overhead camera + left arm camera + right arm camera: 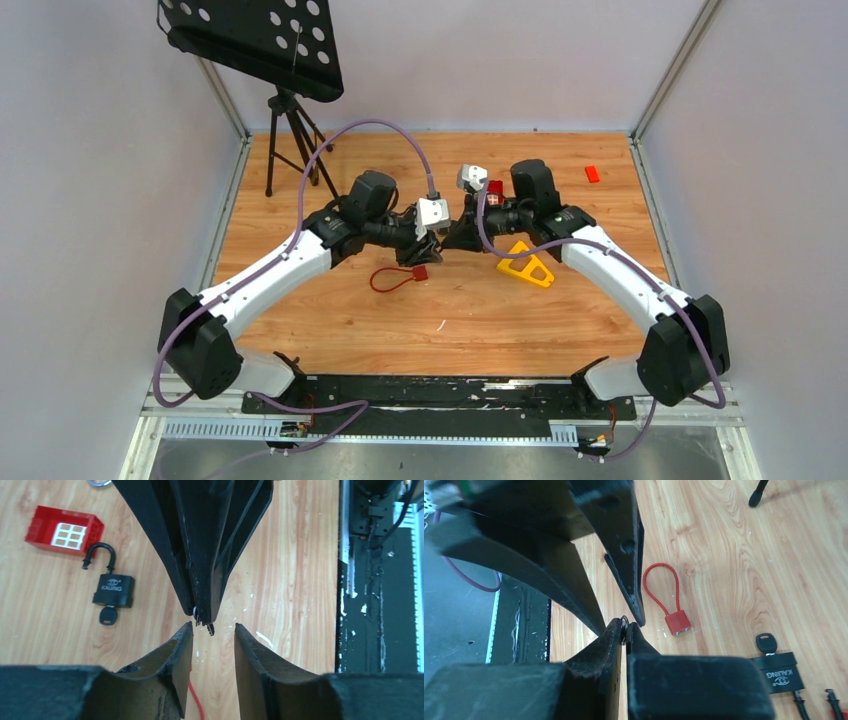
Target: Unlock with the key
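Observation:
My right gripper [625, 626] is shut on a small key [210, 628], whose tip pokes out below its fingertips. My left gripper [213, 626] is open and meets it tip to tip above the table's middle, its fingers either side of the key tip without touching it. A red cable padlock [676, 621] lies on the wood just below the two grippers [420, 272]. A black padlock [113, 591] lies nearby with its shackle swung open and a black-headed key [107, 615] in its keyhole.
A yellow triangular piece [527, 265] lies right of the grippers. A red block [64, 530] sits close to the black padlock, and a small red piece [592, 173] lies at the back right. A tripod stand [290, 140] rises at the back left.

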Controlling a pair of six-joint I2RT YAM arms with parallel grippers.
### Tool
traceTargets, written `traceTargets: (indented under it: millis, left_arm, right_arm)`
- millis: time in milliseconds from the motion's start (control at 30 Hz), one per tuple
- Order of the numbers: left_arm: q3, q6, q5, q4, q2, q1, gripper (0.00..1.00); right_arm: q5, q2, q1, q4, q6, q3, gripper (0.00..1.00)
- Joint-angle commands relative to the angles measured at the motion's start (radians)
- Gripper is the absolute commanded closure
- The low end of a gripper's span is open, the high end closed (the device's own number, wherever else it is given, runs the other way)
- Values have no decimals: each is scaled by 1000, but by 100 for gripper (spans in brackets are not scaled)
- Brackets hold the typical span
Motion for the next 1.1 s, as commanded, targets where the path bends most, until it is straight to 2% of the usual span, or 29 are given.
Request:
traceTargets:
  millis: [0,100,200,267,400,600,767,833,1000,1067]
  left_arm:
    - [38,66,-64,27,-48,-3,55]
    - [36,55,-80,43,-45,-3,57]
    - [38,36,-86,59,-36,-3,71]
    - [43,32,-81,55,-25,-3,76]
    - [49,29,-77,46,-10,-3,76]
    - [48,2,-46,45,4,-3,64]
    - [48,-18,-23,51,21,-3,62]
    - [52,-27,-14,51,32,-3,65]
    - [64,-34,-1,46,45,-3,80]
    - [70,-33,3,41,44,-3,83]
  right_arm:
    - [10,38,3,51,73,33,100]
    - [10,42,4,50,75,35,100]
    - [10,42,2,50,75,35,100]
    - [8,42,3,48,76,35,100]
    - [0,42,1,51,81,36,100]
    - [4,42,-2,51,80,35,100]
    - [-1,37,-6,52,77,32,100]
    - [-1,34,-6,53,77,31,100]
    - [5,30,-7,50,67,26,100]
    - [9,33,-8,44,57,26,100]
